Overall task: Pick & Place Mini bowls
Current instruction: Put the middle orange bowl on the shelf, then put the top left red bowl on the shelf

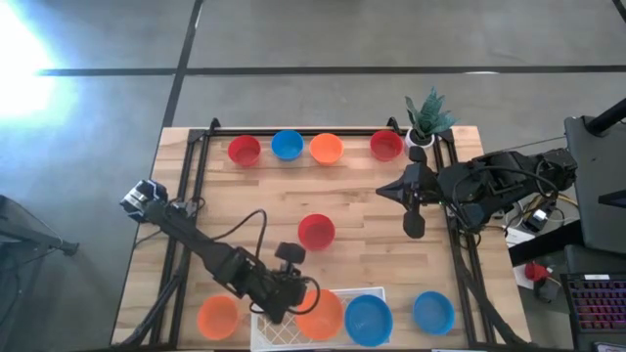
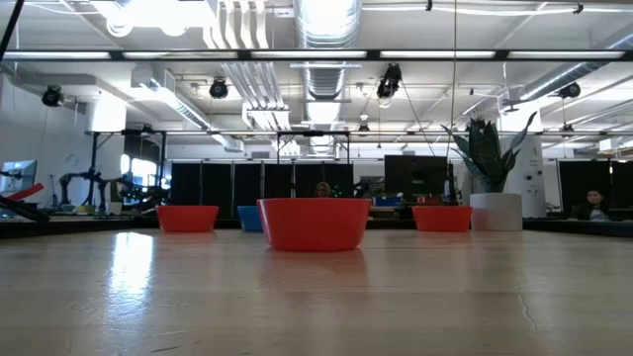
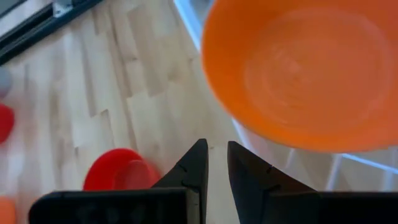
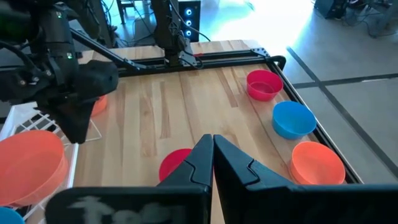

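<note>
We see the left gripper [image 1: 296, 293] at the near edge of the bench [image 1: 254, 205], just beside an orange bowl [image 1: 321, 315] that sits over the white lattice tray [image 1: 279, 334]. In the left wrist view its fingers [image 3: 198, 163] stand a narrow gap apart with nothing between them, and the orange bowl [image 3: 305, 68] lies just ahead of them, not gripped.

The right gripper [image 1: 414, 225] waits over the right side of the bench, its fingers [image 4: 205, 155] pressed together and empty.

We count the mini bowls as follows. Along the far edge stand four in a row: a red bowl [image 1: 245, 150], a blue bowl [image 1: 287, 145], an orange one [image 1: 326, 149] and another red one [image 1: 386, 146]. A lone red bowl [image 1: 316, 231] sits near the middle of the bench, well apart from the rest; in the low view it [image 2: 314, 222] stands upright in front of the far row. Along the near edge, another orange bowl [image 1: 218, 317] lies to the left of the tray, a blue bowl [image 1: 368, 319] touches the tray's right end, and a second blue bowl [image 1: 433, 312] sits farther right.

A small potted plant [image 1: 425, 117] stands at the far right corner.
</note>
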